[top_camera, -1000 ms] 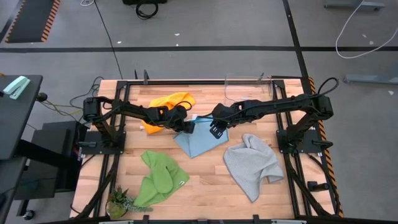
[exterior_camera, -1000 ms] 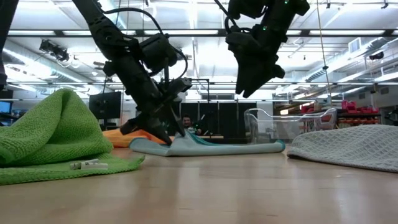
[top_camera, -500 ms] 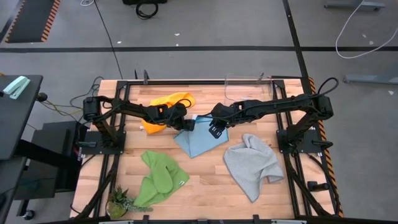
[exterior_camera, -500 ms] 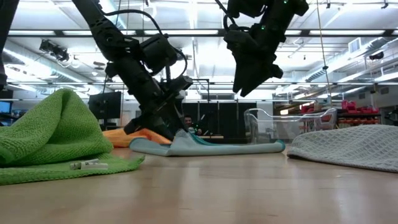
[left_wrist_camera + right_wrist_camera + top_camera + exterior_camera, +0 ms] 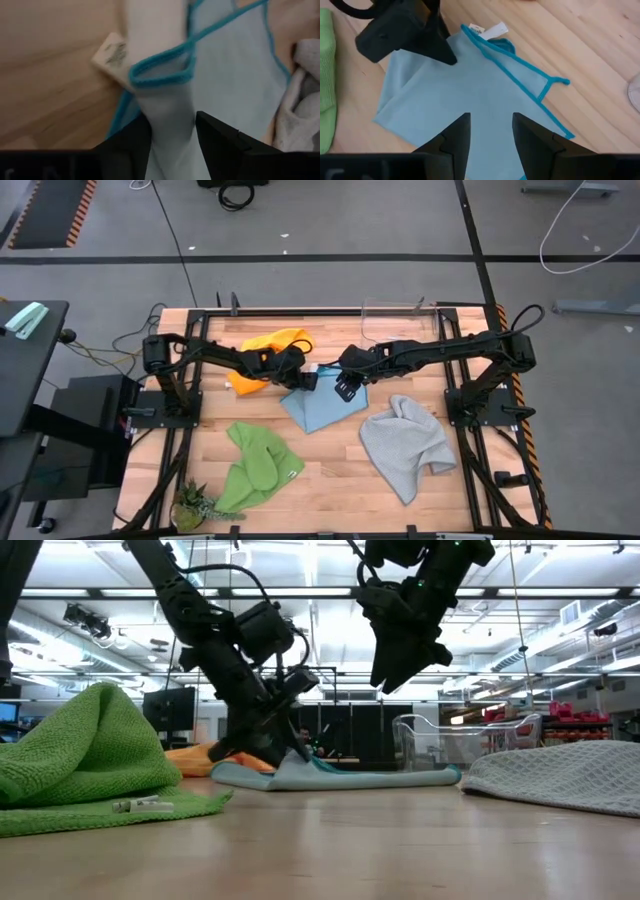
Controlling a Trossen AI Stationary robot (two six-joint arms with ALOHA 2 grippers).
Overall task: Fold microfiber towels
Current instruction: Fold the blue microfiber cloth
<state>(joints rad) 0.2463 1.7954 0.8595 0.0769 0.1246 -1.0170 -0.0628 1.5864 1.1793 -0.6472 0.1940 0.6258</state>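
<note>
The light blue towel (image 5: 325, 408) lies partly folded at the table's middle, its white label (image 5: 487, 31) at the far left corner. My left gripper (image 5: 306, 380) slants down onto that corner, its fingers astride a raised fold (image 5: 167, 100). My right gripper (image 5: 347, 390) hangs open above the towel's far part (image 5: 470, 95), clear of it in the low view (image 5: 385, 675). The yellow-orange towel (image 5: 270, 345) lies bunched at the far left. The green one (image 5: 255, 470) is crumpled near left and the grey one (image 5: 405, 445) near right. My left gripper (image 5: 172, 135) has a raised fold of the light blue towel (image 5: 165, 107) between its two fingers, near the towel's far left corner. The fingers come slanting down from the table's left. The fold fills the gap; whether it is pinched I cannot tell. The towel lies on the table.
A clear plastic bin (image 5: 395, 315) stands at the far edge, right of the middle. A small green plant-like thing (image 5: 190, 505) sits at the near left corner. Bare wood shows between the green and grey towels (image 5: 335, 480).
</note>
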